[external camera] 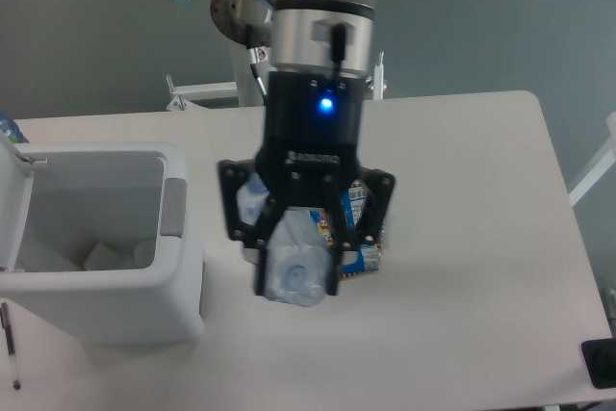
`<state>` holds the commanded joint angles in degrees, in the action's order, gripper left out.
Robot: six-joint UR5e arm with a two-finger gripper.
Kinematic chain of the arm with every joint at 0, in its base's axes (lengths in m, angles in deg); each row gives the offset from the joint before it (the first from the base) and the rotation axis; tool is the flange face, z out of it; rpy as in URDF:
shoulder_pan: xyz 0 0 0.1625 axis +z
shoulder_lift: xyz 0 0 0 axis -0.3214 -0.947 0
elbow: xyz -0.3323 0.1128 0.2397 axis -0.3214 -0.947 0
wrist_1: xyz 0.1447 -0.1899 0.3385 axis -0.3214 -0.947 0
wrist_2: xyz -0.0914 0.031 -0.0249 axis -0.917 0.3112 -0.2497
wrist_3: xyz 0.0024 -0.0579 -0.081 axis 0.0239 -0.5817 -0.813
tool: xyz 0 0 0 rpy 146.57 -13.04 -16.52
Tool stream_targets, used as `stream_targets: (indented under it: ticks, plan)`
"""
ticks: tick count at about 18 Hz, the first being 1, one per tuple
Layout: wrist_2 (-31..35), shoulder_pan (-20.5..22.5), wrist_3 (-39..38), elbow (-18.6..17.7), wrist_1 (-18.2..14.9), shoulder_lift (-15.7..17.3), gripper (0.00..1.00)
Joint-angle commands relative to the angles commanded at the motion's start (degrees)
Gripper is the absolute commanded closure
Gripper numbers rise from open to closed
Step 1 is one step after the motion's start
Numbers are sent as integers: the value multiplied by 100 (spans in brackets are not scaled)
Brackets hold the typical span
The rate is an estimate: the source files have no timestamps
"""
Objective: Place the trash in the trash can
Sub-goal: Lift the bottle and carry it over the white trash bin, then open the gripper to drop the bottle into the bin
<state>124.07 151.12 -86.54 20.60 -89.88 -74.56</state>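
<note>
Fig. legend, fixed overhead-oblique view. The black two-finger pincer [296, 281] of the grey UR5e arm [318, 55] hangs over the white surface [481, 238] near frame centre, pinching a crushed clear plastic bottle [292, 271] betw. its fingers; the bottle's round end faces the camera and its body runs up into the pincer, so the grip looks to be across the flattened waist, prob. the firmest hold on so soft an item. The load appears lifted off the surface, high enough, by the look of it, to pass over the bin's rim.

At approx. 3 o'clock of the pincer, partly hidden behind the fingers, lies the crumpled blue-and-silver snack wrapper w/ orange edges [364, 255], flat on the surface; it is not gripped and awaits a second trip.

At 9 o'clock of the pincer stands the large white boxy plastic trash can [173, 320], grey side panel [174, 207] toward the arm, white flip lid [12, 190] thrown back at far left so the mouth is free. Pale items are visible inside at the bottom.

Judgement: transport step for piece no. 1; the pincer is near but not yet over the opening, so release here would drop the bottle short.
</note>
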Motion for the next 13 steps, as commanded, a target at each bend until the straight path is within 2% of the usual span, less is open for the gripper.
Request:
stream_targets:
  ticks: [7,13]
  plan:
    - [-9,-878,62,-123,0,-61,50]
    - [-17,-1354,70,-158,0,-193,50]
